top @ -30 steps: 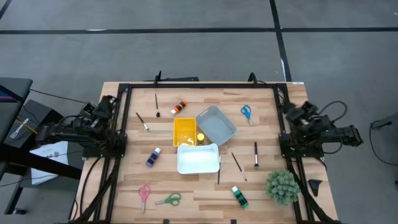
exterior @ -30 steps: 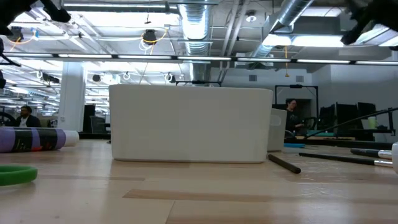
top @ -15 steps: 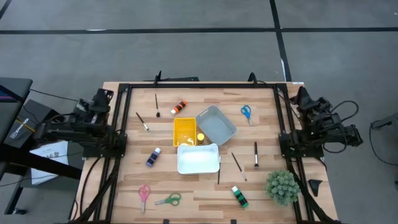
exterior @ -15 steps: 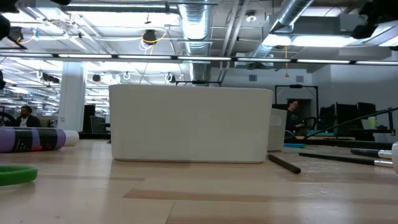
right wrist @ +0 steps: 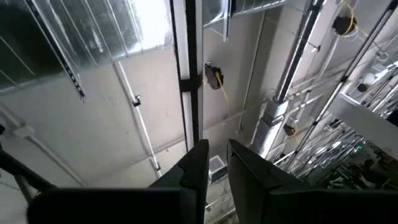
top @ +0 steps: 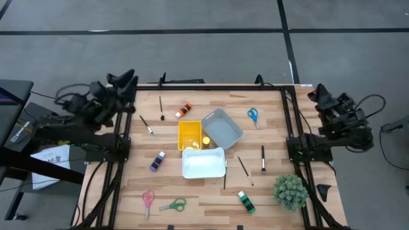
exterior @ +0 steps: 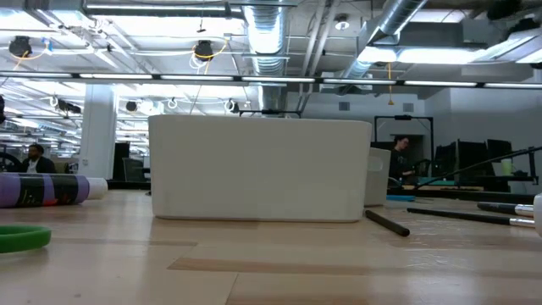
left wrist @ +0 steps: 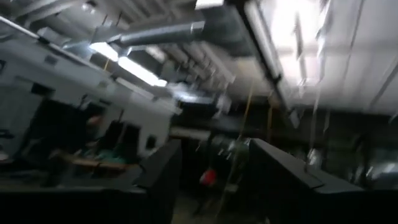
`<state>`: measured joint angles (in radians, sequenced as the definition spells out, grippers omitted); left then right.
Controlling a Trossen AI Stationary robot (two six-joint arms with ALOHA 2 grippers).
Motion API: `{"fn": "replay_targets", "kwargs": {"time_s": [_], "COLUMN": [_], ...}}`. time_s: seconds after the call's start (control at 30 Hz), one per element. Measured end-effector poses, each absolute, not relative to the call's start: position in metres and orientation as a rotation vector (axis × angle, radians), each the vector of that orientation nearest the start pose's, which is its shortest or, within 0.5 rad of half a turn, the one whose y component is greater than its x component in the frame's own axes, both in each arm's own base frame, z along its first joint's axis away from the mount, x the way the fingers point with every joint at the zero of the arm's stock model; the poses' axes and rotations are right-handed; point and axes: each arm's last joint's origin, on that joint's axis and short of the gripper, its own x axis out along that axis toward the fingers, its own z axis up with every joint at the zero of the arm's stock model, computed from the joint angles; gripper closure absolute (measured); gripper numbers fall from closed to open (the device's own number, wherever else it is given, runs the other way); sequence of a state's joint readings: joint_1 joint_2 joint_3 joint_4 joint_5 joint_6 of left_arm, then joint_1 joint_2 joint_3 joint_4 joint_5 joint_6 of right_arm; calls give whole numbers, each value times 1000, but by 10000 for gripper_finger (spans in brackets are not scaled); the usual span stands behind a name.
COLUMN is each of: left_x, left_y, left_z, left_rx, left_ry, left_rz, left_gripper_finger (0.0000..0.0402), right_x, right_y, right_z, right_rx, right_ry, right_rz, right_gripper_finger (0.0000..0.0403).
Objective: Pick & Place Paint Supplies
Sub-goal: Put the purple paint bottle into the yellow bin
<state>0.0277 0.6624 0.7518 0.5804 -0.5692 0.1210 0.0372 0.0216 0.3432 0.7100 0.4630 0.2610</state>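
nearest the front edge of the wooden table (top: 268,185) lie the pink scissors (top: 148,199), the green scissors (top: 173,205) and a green paint bottle (top: 246,202), with the fuzzy green plant (top: 290,191) at the front right corner. further in, the purple paint bottle (top: 157,161) lies left of the white tray (top: 203,163), and three dark paintbrushes (top: 245,170) lie to the tray's right. behind the tray sit a yellow bin (top: 190,135) and a grey bin (top: 222,128), a small yellow bottle (top: 206,142) between them. beyond those lie the orange paint bottle (top: 184,110), two more brushes (top: 146,124) and the blue scissors (top: 253,115). the left gripper (top: 123,80) is raised over the far left corner, well apart from every supply, its fingers (left wrist: 158,180) spread with a clear gap and nothing between them. the right gripper (top: 317,94) is raised off the far right edge, also well apart, its fingers (right wrist: 194,168) almost together and empty. at table height, the white tray hides only the middle of the room, and around it ceiling ducts, strip lights and seated people show.
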Motion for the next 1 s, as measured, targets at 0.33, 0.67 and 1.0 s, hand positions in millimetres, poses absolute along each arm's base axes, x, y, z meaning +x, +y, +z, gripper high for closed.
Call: {"fn": "replay_targets", "kwargs": {"time_s": [0.33,0.67,1.0], "left_x": [132,140,142], "left_y": [20,14,-8], "left_z": [431,392,339], "left_rx": [-24,-124,-429], "left_ry": [-332,114,691], "left_rz": [617,411,218], "left_gripper_finger": [150,153,154], "right_x": [36,66,73], "right_y": [-9,-8,-8], "right_z": [382,452,476], "right_rx": [391,316,295], "right_ry": [-831,-472,-385], "right_rz": [-233,-270,-285], "right_gripper_finger": [311,190,165]}}
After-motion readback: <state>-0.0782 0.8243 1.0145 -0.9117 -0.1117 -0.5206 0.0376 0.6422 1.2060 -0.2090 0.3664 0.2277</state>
